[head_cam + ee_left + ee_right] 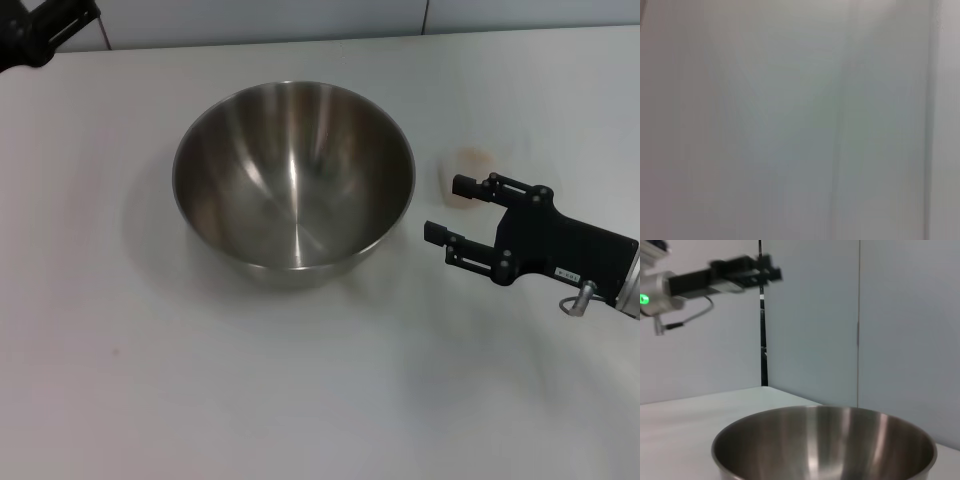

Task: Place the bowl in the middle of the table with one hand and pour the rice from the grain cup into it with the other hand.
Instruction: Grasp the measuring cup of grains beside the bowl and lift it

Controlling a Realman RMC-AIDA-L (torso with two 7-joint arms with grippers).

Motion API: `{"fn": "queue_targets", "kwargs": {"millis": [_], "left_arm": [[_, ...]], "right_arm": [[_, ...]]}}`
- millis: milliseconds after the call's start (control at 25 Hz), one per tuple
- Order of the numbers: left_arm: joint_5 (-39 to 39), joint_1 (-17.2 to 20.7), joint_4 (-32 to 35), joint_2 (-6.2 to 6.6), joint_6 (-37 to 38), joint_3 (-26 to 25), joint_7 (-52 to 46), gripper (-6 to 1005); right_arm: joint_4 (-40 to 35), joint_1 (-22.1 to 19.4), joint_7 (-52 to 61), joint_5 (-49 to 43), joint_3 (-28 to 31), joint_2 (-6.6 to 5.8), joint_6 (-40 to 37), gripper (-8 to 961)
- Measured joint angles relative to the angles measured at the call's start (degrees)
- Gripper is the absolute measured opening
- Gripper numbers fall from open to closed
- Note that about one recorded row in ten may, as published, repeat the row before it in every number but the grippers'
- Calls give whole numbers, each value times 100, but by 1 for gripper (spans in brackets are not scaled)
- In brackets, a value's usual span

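Steel bowl (293, 178) unmarked, right claw (446, 209) spread beside it, left claw (771, 271) unclear.

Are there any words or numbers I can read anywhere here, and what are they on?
Nothing here can be read.
Small white label on the right gripper: something is printed on it, but it is too small to read.
The bowl: no writing shows.
The table: no writing shows.
The grain cup: no writing shows.
The left gripper: no writing shows.
The left wrist view shows no text.
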Motion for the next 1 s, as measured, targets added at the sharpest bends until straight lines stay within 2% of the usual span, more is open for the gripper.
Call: {"fn": "queue_targets", "kwargs": {"millis": [40, 120, 280, 360, 400, 560, 800, 1000], "left_arm": [[-3, 30, -42, 10, 176, -25, 135, 800], [230, 120, -92, 112, 595, -48, 257, 792], [1301, 225, -91, 457, 1529, -11, 155, 775], [1689, 281, -67, 536, 1778, -73, 131, 767], [1689, 281, -67, 536, 1778, -73, 131, 763], [2386, 398, 13, 709, 1927, -381, -317, 759], [2853, 455, 65, 739, 2015, -499, -458, 756], [2900, 419, 67, 684, 1969, -502, -397, 752]], "right_arm": [[2, 22, -18, 0, 36, 0, 10, 687], [10, 53, -40, 0, 113, 3, 36, 687], [32, 109, -53, 0, 272, 9, 129, 687], [34, 135, -54, 0, 289, 9, 142, 687], [35, 147, -54, 0, 299, 7, 143, 687], [54, 165, -54, 3, 524, 7, 161, 688], [262, 122, -184, 55, 960, 9, 438, 688], [780, -32, -1096, 673, 1183, 9, 649, 687]]}}
